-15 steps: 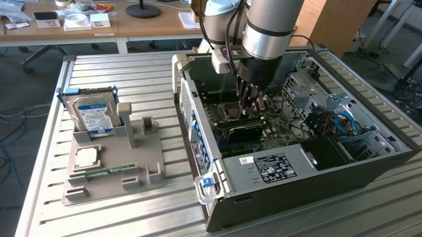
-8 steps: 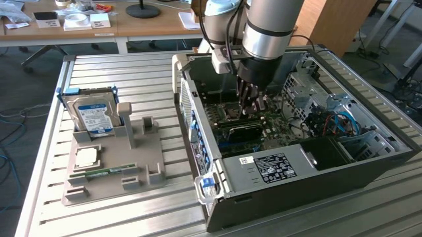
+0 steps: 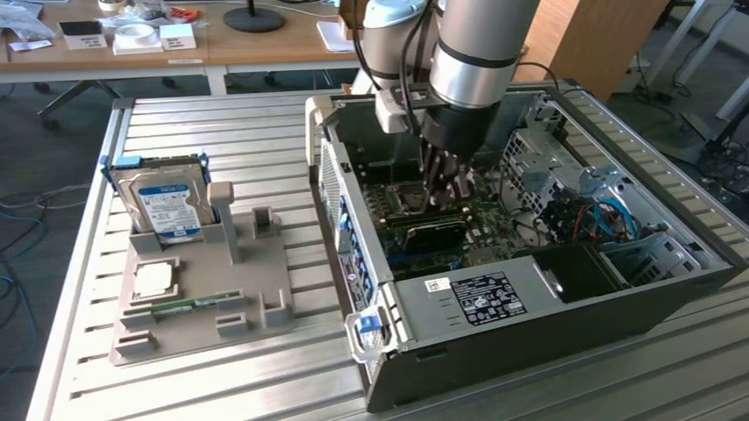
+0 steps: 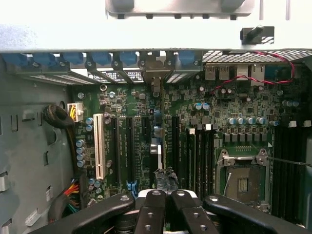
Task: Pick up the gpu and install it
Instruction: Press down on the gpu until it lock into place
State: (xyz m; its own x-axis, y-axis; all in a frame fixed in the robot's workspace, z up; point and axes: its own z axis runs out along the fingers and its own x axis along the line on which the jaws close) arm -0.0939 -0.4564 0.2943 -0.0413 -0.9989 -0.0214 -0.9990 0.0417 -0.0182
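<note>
- Grey slatted table (image 3: pixel 234 386) carries the open computer case (image 3: pixel 515 351), lower right of the exterior frame.
- Dark gpu (image 3: pixel 431 235) stands on edge on the motherboard (image 3: pixel 503 224), frame centre.
- Gripper (image 3: pixel 451 191), fingers clenched together, sits just above the gpu.

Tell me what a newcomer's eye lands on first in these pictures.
First the robot arm reaching down into the open computer case, its gripper shut just above the green motherboard. Next, on the exterior view's left, a grey parts holder on the slatted table, with a blue-labelled hard drive standing in it.
</note>
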